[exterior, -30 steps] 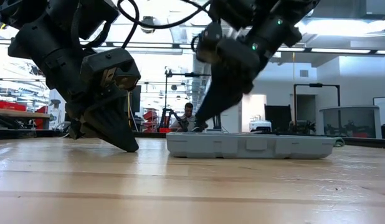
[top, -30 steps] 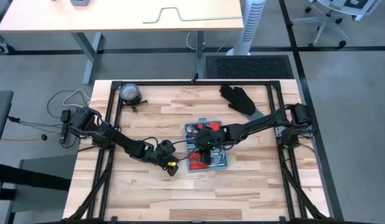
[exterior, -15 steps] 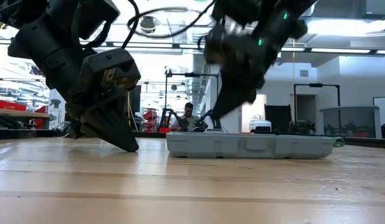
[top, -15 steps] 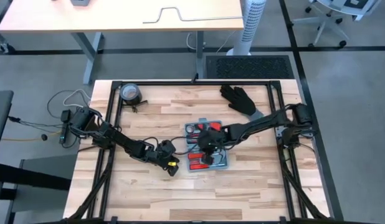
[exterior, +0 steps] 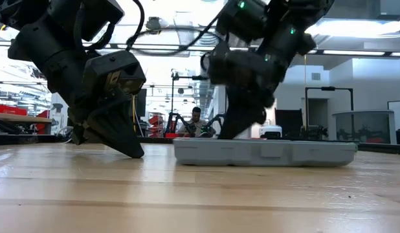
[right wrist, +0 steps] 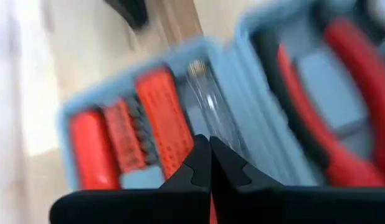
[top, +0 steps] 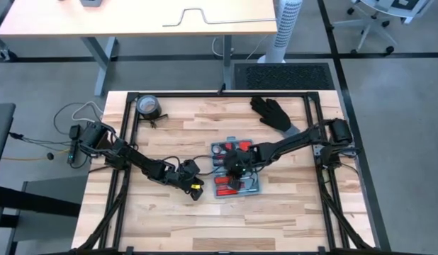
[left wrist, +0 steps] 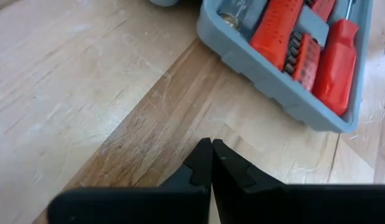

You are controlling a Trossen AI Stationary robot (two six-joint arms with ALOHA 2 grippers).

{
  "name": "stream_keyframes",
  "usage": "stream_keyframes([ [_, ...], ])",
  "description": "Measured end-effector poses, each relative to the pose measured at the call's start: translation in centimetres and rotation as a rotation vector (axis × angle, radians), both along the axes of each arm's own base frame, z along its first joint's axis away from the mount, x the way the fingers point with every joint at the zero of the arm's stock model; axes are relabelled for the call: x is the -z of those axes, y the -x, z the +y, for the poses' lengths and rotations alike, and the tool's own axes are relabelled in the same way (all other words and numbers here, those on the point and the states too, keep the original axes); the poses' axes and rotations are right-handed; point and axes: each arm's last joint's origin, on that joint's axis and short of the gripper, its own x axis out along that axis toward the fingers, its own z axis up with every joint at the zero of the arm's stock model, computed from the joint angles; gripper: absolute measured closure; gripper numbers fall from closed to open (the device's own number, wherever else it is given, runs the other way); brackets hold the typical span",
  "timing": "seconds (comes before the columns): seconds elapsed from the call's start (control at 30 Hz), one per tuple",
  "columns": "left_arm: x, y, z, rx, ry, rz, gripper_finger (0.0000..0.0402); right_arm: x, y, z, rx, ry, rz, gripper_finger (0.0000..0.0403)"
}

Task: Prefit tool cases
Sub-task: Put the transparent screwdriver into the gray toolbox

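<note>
The light-blue tool case (top: 249, 183) lies open and flat on the wooden table's middle, with red-handled tools in its slots (left wrist: 286, 37). My right gripper (top: 237, 172) is shut and points down into the case's inside, over the red tools (right wrist: 158, 106). In the low view it stands on the case's left part (exterior: 231, 134). My left gripper (top: 195, 190) is shut, its tips (left wrist: 211, 146) low over bare wood just left of the case (left wrist: 286, 78). My right gripper comes from above with shut fingers into the open case, among the moulded slots near its middle (right wrist: 211, 106). The gripper's own body hides the tips, so I cannot tell which tool or slot they touch. The case stays flat on the table.
A black glove (top: 272, 112) lies at the far right and a roll of tape (top: 148, 106) at the far left. Black frame rails (top: 127, 142) run along the table's edges. Bare wood lies near the front edge. A person (exterior: 197, 120) sits far behind the table.
My right gripper has stayed over about the same part of the case, shifting only a little to the right, staying shut and dropping lower into the case. The case has shifted a little on the table; in the low view its right end sits farther right.
</note>
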Motion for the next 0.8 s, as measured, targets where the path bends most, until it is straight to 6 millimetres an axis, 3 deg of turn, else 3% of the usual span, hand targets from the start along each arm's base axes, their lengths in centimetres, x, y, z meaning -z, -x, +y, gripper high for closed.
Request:
stream_keyframes([
  [0.13, 0.0, 0.0, 0.0, 0.006, -0.006, 0.001, 0.0401, -3.1, 0.7, -0.1, 0.007, 0.022, -0.071, 0.0402],
  [0.37, -0.1, -0.4, 0.6, 0.066, -0.026, 0.001, 0.0402, -6.2, 2.8, 0.3, 0.05, 0.044, -0.082, 0.0402],
  [0.5, -1.4, -2.5, 2.7, 0.221, -0.042, 0.017, 0.0401, -5.3, 5.2, 1.4, 0.125, -0.059, -0.111, 0.0403],
  [0.63, -3.4, -4.6, 5.8, 0.27, -0.155, 0.074, 0.0401, -4.0, 8.2, 3.7, 0.197, -0.138, -0.095, 0.0403],
  [0.7, -4.5, -5.5, 7.5, 0.282, -0.216, 0.066, 0.0401, -3.3, 9.0, 4.7, 0.217, -0.135, -0.083, 0.0403],
  [0.8, -6.0, -6.7, 9.7, 0.315, -0.241, 0.008, 0.0401, -2.6, 8.8, 4.6, 0.274, -0.114, -0.085, 0.0403],
])
